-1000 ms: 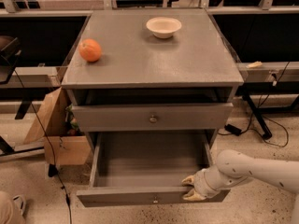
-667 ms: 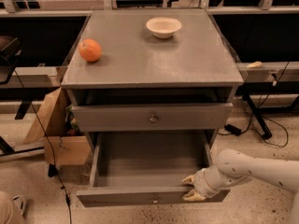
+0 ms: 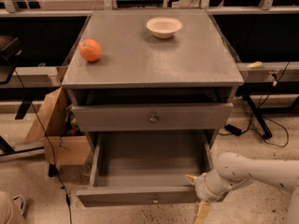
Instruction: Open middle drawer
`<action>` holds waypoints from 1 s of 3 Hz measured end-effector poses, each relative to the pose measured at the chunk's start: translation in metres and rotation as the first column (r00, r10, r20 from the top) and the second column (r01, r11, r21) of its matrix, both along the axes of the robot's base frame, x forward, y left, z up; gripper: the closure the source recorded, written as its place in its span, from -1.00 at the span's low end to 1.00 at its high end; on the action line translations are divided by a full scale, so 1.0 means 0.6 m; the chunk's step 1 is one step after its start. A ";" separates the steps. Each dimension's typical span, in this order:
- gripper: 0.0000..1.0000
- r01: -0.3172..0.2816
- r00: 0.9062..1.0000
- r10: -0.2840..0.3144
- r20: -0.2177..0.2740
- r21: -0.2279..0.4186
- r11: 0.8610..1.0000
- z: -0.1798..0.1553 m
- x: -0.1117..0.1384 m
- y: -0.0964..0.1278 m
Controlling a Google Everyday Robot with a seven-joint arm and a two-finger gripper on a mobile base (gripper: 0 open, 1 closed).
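The grey cabinet [image 3: 149, 59] has a drawer with a mid-sized flat front and a small round metal knob [image 3: 153, 118]. This is the middle drawer [image 3: 112, 118], and its front stands about level with the cabinet's front edge. Below it the taller bottom drawer [image 3: 140, 196] is pulled far out, and its inside looks empty. My gripper [image 3: 198, 195] is at the right end of the bottom drawer's front, low and to the right of the middle drawer's knob. My white arm [image 3: 252, 171] comes in from the right.
An orange [image 3: 90, 50] and a white bowl [image 3: 164, 27] sit on the cabinet top. A dark slot [image 3: 149, 96] shows just under the top. A cardboard box [image 3: 56, 134] stands at the cabinet's left. Cables and a stand foot [image 3: 257, 125] lie at the right.
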State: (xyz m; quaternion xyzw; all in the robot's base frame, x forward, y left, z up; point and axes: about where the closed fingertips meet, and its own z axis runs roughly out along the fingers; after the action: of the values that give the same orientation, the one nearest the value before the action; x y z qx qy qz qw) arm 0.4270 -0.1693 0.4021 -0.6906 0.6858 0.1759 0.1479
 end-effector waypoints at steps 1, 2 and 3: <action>-1.00 0.001 1.000 -0.001 -0.029 -0.028 1.000 0.001 -0.022 0.000; -0.68 -0.008 0.999 0.006 -0.053 -0.041 0.999 0.000 -0.034 -0.001; -0.21 -0.013 0.998 0.010 -0.059 -0.042 0.999 0.003 -0.031 -0.001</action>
State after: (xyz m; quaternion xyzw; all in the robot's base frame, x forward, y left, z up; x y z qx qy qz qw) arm 0.4086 -0.1701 0.4037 -0.6919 0.6895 0.1824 0.1119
